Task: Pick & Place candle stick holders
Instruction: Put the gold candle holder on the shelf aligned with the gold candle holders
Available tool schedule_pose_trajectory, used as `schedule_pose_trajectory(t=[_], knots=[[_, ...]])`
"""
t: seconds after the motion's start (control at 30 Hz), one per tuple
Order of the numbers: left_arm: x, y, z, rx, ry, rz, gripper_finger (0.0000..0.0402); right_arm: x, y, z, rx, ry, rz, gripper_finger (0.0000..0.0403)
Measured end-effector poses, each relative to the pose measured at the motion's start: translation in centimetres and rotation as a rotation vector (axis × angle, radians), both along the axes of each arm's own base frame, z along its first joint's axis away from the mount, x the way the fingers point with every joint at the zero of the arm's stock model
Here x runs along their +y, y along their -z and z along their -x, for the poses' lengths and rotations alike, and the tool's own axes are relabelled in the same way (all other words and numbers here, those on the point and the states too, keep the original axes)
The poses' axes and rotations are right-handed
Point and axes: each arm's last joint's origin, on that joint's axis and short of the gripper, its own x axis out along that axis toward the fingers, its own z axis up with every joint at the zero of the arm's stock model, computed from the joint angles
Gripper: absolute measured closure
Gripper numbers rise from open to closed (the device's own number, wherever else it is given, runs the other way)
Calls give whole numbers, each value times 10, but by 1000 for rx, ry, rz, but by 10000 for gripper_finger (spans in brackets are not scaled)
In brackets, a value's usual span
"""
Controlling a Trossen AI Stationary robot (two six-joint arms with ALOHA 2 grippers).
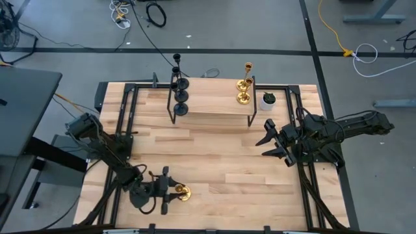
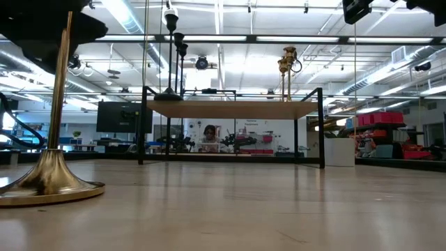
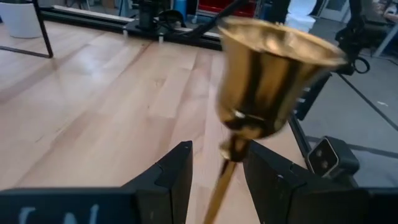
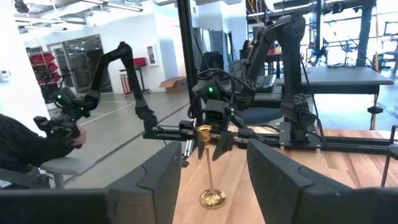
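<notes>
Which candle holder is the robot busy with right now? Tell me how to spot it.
Start at the raised wooden shelf at the table's far edge, then come straight across to the near edge, where the left gripper reaches in. Between its fingers stands a gold candle holder, base on the table. It is the only holder off the shelf; the other gold holders and the black holders stand up there.

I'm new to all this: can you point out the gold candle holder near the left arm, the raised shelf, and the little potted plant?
gold candle holder (image 2: 50, 183): low view, flared base.
raised shelf (image 1: 211, 97): high view, bare wooden top.
potted plant (image 1: 268, 100): high view, green leaves.
</notes>
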Motion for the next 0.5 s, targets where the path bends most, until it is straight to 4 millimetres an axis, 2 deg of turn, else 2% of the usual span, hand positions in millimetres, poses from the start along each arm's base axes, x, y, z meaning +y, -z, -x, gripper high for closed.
schedule_pose_trajectory(t=[0.33,0.5], knots=[[0,0,-1,7,20,8,261,0,0,0,3,0,-2,221],[0,0,-1,7,20,8,277,0,0,0,4,0,-2,221]])
